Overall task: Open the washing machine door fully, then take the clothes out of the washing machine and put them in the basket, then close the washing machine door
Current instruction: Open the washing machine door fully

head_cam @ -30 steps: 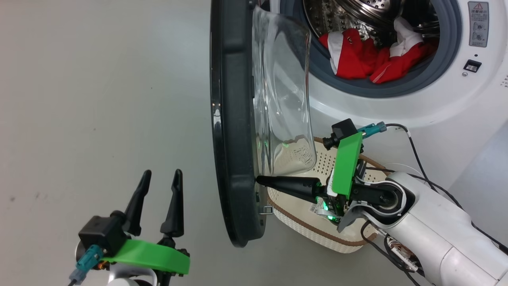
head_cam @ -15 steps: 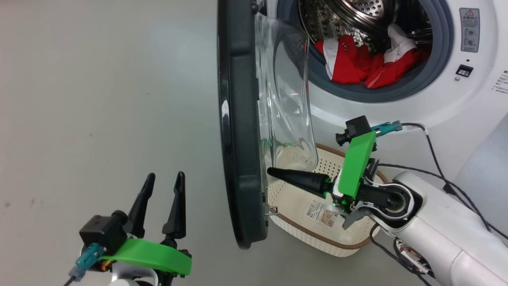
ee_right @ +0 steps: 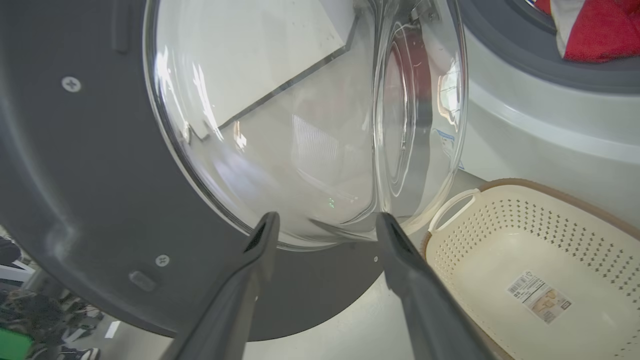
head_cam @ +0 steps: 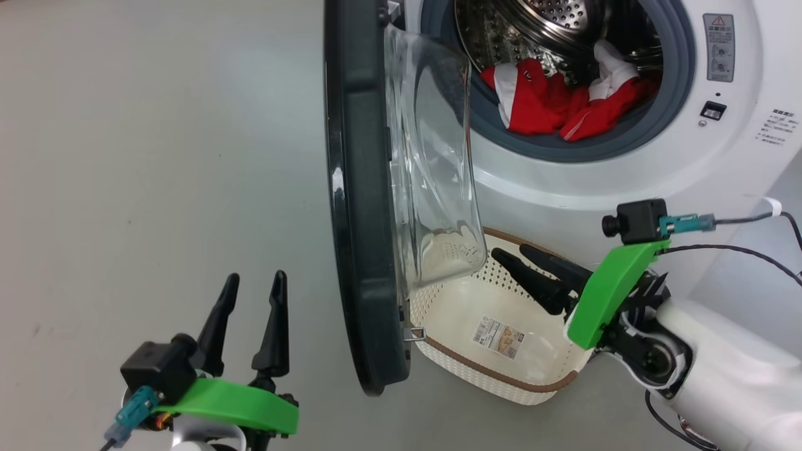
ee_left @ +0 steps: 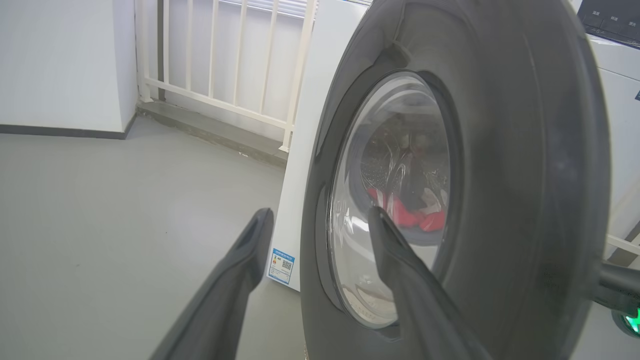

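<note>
Contact with the washing machine door (head_cam: 357, 188) is over: your right gripper (head_cam: 509, 252) has pulled back near the basket (head_cam: 501, 374), fingers (head_cam: 529, 282) wide and empty, so the clothes (head_cam: 545, 106) in the drum (head_cam: 551, 25) come next.
</note>
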Motion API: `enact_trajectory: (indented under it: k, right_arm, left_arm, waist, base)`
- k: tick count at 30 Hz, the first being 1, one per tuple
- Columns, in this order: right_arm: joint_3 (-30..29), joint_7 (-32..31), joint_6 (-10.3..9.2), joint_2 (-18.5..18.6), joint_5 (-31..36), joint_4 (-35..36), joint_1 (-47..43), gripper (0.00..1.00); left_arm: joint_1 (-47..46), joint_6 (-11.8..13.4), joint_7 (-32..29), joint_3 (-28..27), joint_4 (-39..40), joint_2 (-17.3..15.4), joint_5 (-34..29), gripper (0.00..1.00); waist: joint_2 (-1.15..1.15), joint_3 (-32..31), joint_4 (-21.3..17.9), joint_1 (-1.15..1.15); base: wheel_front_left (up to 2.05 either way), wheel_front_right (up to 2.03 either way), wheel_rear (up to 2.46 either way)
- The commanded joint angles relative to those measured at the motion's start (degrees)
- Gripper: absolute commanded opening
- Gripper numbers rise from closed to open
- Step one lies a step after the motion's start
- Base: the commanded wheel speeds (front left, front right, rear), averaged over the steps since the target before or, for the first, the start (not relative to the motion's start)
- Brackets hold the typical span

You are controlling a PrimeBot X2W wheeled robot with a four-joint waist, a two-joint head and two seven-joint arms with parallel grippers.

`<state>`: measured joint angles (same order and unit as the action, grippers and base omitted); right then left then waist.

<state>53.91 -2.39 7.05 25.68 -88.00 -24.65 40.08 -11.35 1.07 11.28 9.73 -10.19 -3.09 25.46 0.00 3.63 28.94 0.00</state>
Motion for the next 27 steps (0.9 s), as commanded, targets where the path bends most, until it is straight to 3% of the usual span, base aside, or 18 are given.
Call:
enact_trajectory:
  k: [1,7,11,13,20,23,27]
  right_arm:
    - [0.73,2.91,0.44,-0.54,3.61,-0.39,-0.78,1.00]
    - [0.56,14.65,0.44,-4.29,18.56,-9.92,-0.80,1.00]
    - [-5.67,17.21,0.44,-8.29,25.48,-14.38,-2.37,1.00]
    - [-12.10,17.33,0.44,-9.81,31.34,-14.58,-3.22,1.00]
    - [-35.50,17.37,0.44,-17.59,58.89,-4.74,-14.53,1.00]
    - [-41.07,17.38,0.44,-20.31,68.46,0.53,-19.11,1.00]
    - [-45.99,17.38,0.44,-22.26,75.79,6.71,-23.73,1.00]
  left_arm:
    - [0.14,0.25,0.68,-1.89,1.59,-1.42,0.20,1.00]
    - [0.66,0.19,2.11,-1.89,1.57,-2.15,-0.94,1.00]
    - [0.99,0.29,2.81,-2.01,1.12,-2.27,-1.70,1.00]
    - [1.06,0.38,3.17,-2.22,1.28,-2.30,-2.35,1.00]
    - [1.55,0.58,3.68,-3.88,4.46,-1.49,-4.48,1.00]
    - [2.10,0.44,3.70,-4.51,5.99,-0.97,-5.36,1.00]
    - [2.49,0.05,3.71,-4.94,6.69,-0.44,-6.33,1.00]
  waist:
    - [0.00,0.00,-0.42,0.00]
    - [0.00,-0.22,-1.42,0.00]
    - [0.00,-0.45,-1.92,0.00]
    - [0.00,-0.44,-2.15,0.00]
    - [0.00,-0.35,-2.40,0.00]
    - [0.00,0.03,-2.44,0.00]
    - [0.00,0.40,-2.36,0.00]
  base:
    - [0.00,0.00,0.00]
    - [0.00,0.00,0.00]
    - [0.00,0.00,0.00]
    - [0.00,0.00,0.00]
    - [0.00,0.00,0.00]
    - [0.00,0.00,0.00]
    - [0.00,0.00,0.00]
